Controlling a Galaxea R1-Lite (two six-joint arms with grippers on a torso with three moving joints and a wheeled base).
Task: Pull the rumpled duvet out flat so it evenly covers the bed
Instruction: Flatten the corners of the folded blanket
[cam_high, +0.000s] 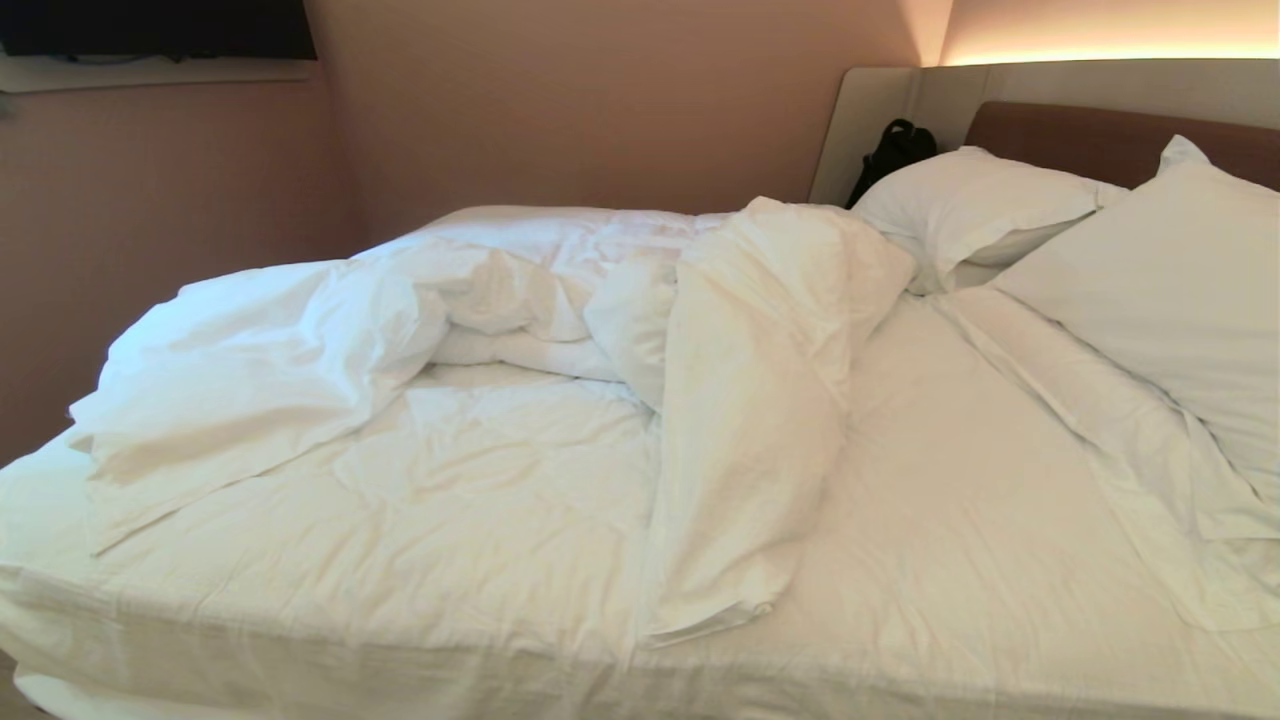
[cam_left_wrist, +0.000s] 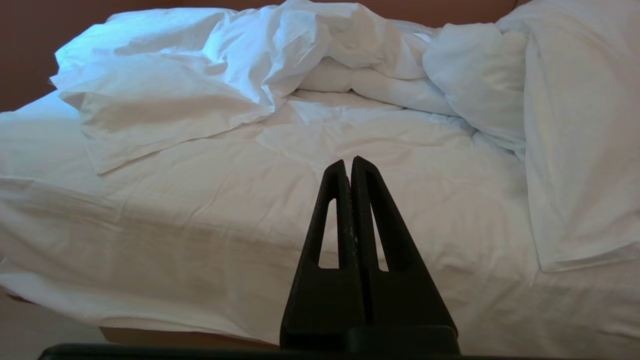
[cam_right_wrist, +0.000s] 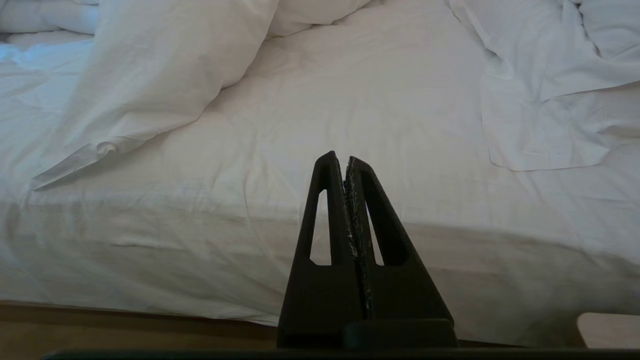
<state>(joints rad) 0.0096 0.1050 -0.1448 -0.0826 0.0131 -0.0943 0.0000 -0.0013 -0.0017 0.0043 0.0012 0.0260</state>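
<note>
The duvet (cam_high: 520, 330) lies bunched, the bed (cam_high: 960, 470) half bare; nothing is flattened yet; left gripper (cam_left_wrist: 348, 162) and right gripper (cam_right_wrist: 340, 159) hang short of it, fingers together, empty.

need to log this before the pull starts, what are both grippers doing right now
left gripper: shut, holding nothing, in the air short of the bed's near edge.
right gripper: shut, holding nothing, also off the bed.
</note>
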